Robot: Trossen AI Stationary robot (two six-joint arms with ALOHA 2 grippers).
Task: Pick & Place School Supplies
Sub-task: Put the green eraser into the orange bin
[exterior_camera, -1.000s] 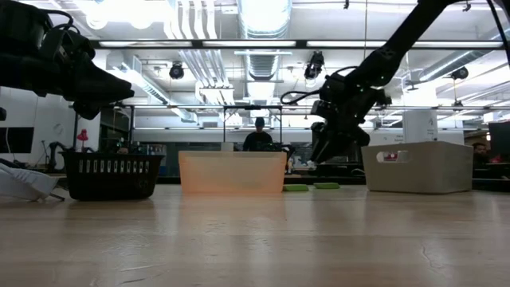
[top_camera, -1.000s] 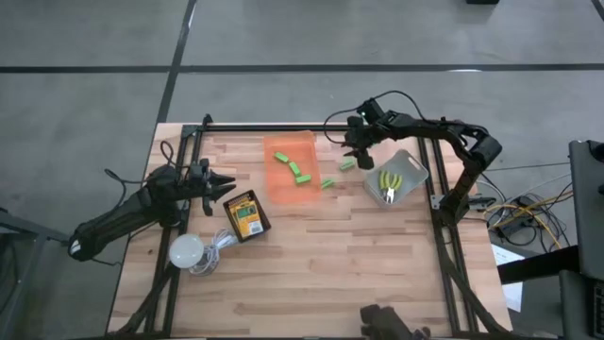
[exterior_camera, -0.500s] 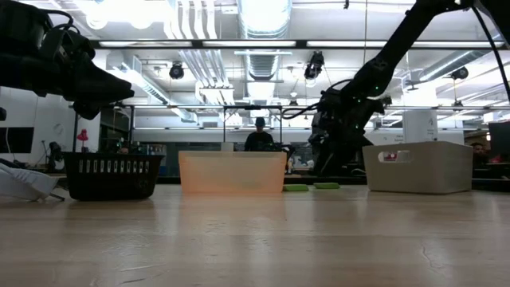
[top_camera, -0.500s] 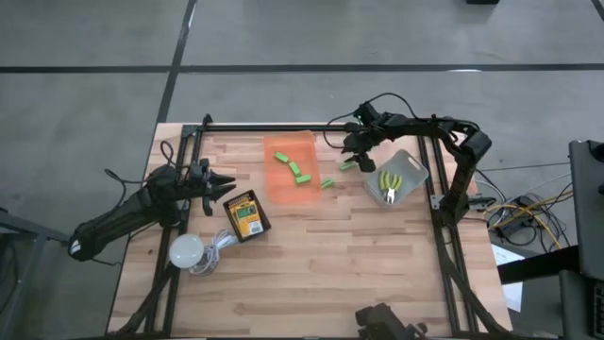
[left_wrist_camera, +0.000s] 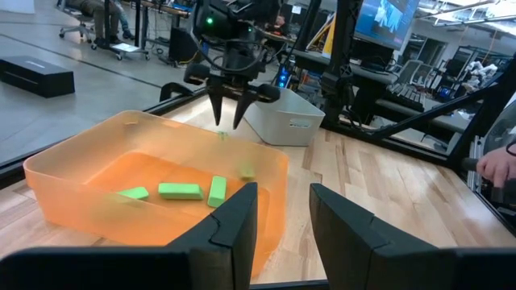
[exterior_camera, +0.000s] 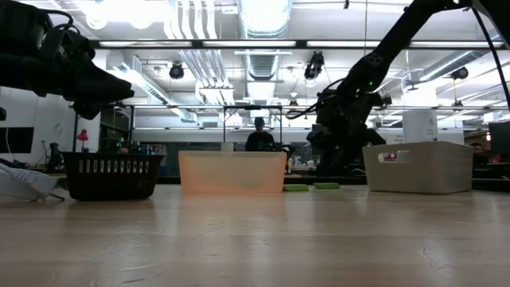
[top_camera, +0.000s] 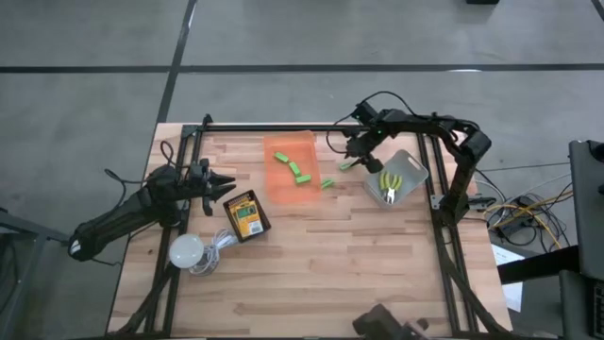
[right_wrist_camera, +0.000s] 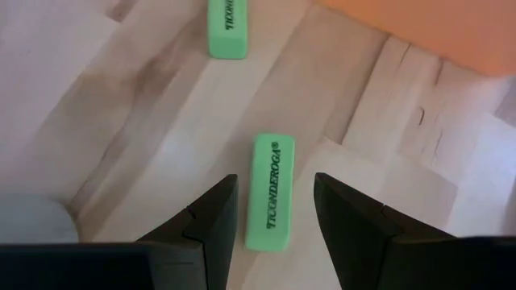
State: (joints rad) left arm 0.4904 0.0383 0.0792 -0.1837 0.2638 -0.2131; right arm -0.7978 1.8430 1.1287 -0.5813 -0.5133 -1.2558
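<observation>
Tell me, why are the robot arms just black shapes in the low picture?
Low view: bright ceiling lights behind turn the right arm and left arm into silhouettes. Right wrist view: the green block is evenly lit, its lettering readable.

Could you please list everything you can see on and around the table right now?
Orange tray: one, translucent, far middle of the table.
Green blocks in the tray: about three.
Green blocks on the table: two, one under the right pincer, one nearer the tray.
White bin: one, right side, holding yellow-handled pliers.
Crayon box: one, yellow and green, in a black basket, left of centre.
White bulb with cord: one, near left.
Left pincer: open, waiting by the basket.
Right pincer: open, astride a block.
</observation>
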